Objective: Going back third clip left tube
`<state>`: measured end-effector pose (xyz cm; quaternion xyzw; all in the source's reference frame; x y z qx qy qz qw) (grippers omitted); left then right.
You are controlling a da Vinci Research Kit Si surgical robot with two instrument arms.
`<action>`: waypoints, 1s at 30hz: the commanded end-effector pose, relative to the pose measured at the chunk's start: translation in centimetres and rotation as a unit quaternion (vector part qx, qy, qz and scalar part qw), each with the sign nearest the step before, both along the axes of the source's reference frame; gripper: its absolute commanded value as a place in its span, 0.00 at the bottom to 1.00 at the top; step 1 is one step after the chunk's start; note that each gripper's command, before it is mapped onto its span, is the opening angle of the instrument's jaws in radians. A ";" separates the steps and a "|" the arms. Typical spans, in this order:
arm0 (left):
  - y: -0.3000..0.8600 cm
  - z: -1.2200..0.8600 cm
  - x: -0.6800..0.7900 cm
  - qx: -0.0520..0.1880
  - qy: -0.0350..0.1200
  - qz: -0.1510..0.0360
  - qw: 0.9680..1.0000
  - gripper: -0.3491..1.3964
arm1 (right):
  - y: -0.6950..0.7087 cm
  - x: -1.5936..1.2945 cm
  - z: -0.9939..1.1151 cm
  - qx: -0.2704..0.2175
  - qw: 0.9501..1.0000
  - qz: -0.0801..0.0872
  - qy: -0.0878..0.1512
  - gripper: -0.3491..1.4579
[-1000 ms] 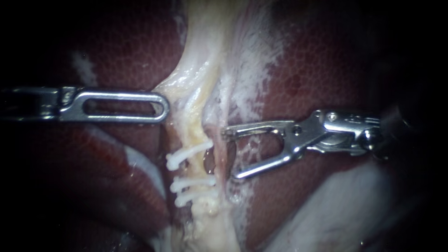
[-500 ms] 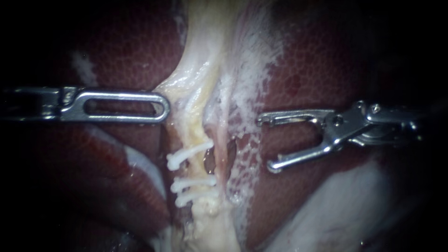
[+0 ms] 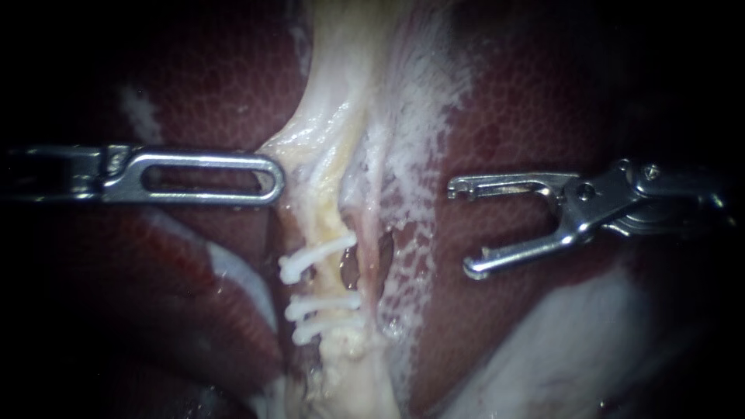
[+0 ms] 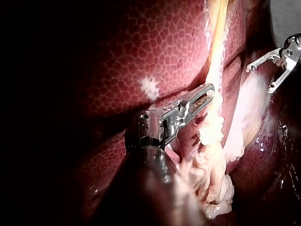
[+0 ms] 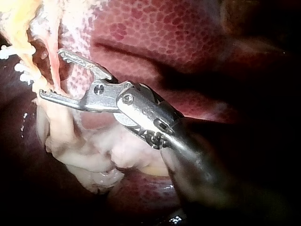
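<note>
left tube [image 3: 324,225] is being seen as a pale yellow, glistening cord running down the cleft btw two dark-red faces of the liver [image 3: 543,101]. it is broad and fibrous higher up, narrower and lumpy lower down. it is being crossed by three white clips, smooth and plastic-looking, w/ rounded knob ends poking out toward the left instrument's side. top clip [image 3: 314,258] is lying tilted. middle clip [image 3: 322,304] and bottom clip [image 3: 324,327] are sitting close together, nearly parallel, just below it. a thinner pinkish strand [image 3: 374,221] is running just beside the tube on the right instrument's side. liver surface is showing wet and mottled w/ a fine cell-like pattern. a whitish lacy film [image 3: 419,132] is spreading over it next to the strand.

left instrument [image 3: 272,177], bright metal w/ long slotted jaws, is being held level above the clips. its jaws are clenched on the pale tissue [image 3: 291,147] flaring off the tube's edge, and that tissue is being tented toward the tip.

right instrument [image 3: 463,228], polished steel w/ short toothed, hook-tipped jaws, is being held clear of the tube, over bare liver. its jaws are spread wide, released, w/ nothing btw them. in right wrist view the right instrument [image 5: 51,73] is pointing toward the tube.
</note>
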<state>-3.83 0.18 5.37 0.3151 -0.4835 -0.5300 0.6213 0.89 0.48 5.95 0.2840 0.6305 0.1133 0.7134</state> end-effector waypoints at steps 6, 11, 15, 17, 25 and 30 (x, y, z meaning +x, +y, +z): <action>-0.07 0.19 -0.12 -0.007 0.002 0.003 1.000 0.00 | -0.01 0.00 0.00 0.000 1.000 0.000 0.000 0.52; -0.07 0.28 -0.20 -0.005 0.004 0.005 1.000 0.00 | -0.01 -0.01 0.00 0.000 1.000 0.000 0.000 0.52; -0.08 0.33 -0.27 -0.005 0.004 0.006 1.000 0.00 | -0.01 -0.02 0.00 0.000 1.000 0.001 -0.001 0.52; -0.07 0.36 -0.30 -0.005 0.004 0.007 1.000 0.00 | -0.01 -0.02 0.00 0.000 1.000 0.001 -0.001 0.52; -0.08 0.39 -0.33 -0.001 0.004 0.009 1.000 0.00 | -0.02 -0.02 -0.01 0.000 1.000 0.001 -0.001 0.52; -0.08 0.39 -0.33 -0.001 0.004 0.009 1.000 0.00 | -0.02 -0.02 -0.01 0.000 1.000 0.001 -0.001 0.52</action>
